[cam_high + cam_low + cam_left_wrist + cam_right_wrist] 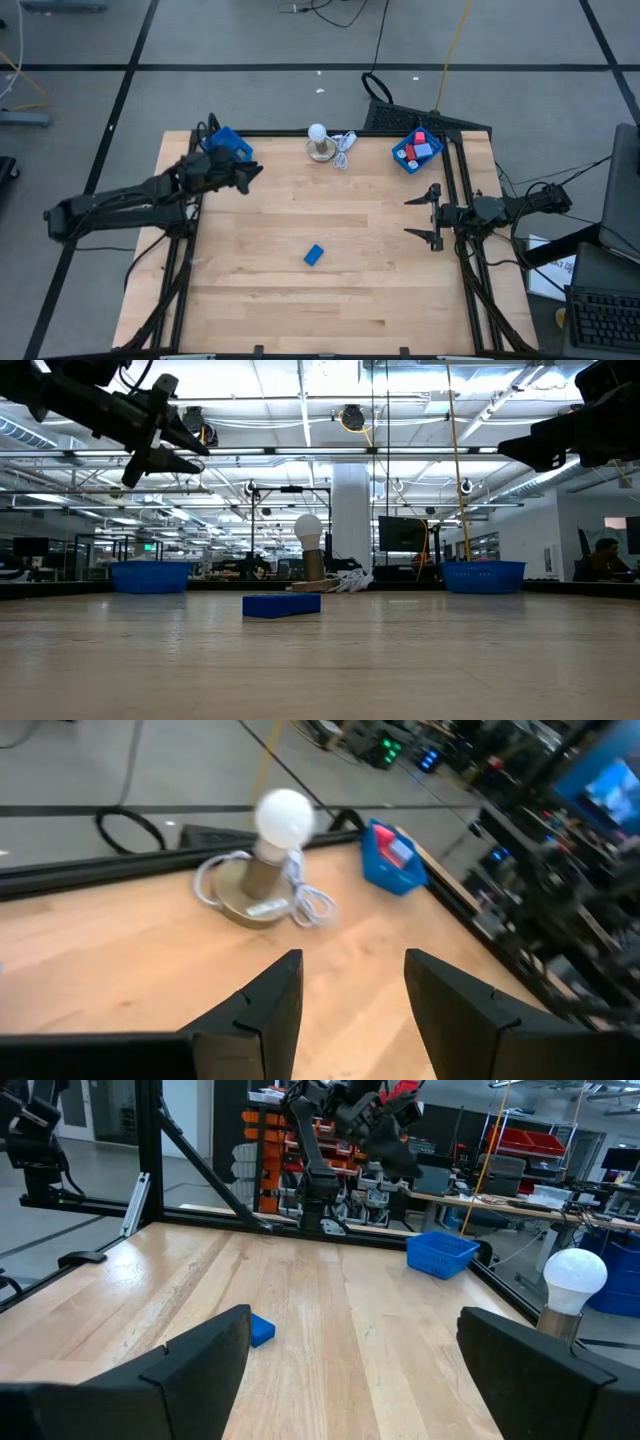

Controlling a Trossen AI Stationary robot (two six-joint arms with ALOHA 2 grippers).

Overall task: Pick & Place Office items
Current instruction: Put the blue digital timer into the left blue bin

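One blue block point(314, 255) lies flat on the bare wood near the table's middle; it also shows in the low view point(281, 605) and the right wrist view point(261, 1330). Red, light blue and white pieces sit in the blue tray point(417, 150) at the far right corner. My left gripper point(250, 178) hovers open, high above the table beside the far-left blue tray point(228, 143); its fingers point(350, 990) point toward the bulb. My right gripper point(410, 217) is open wide at the right edge, raised, pointing toward the table's left point(355, 1320).
A white bulb on a round base with a coiled white cord point(321, 142) stands at the far edge between the two trays point(283, 815). Black frame rails run along the table's sides. Open wood surrounds the blue block.
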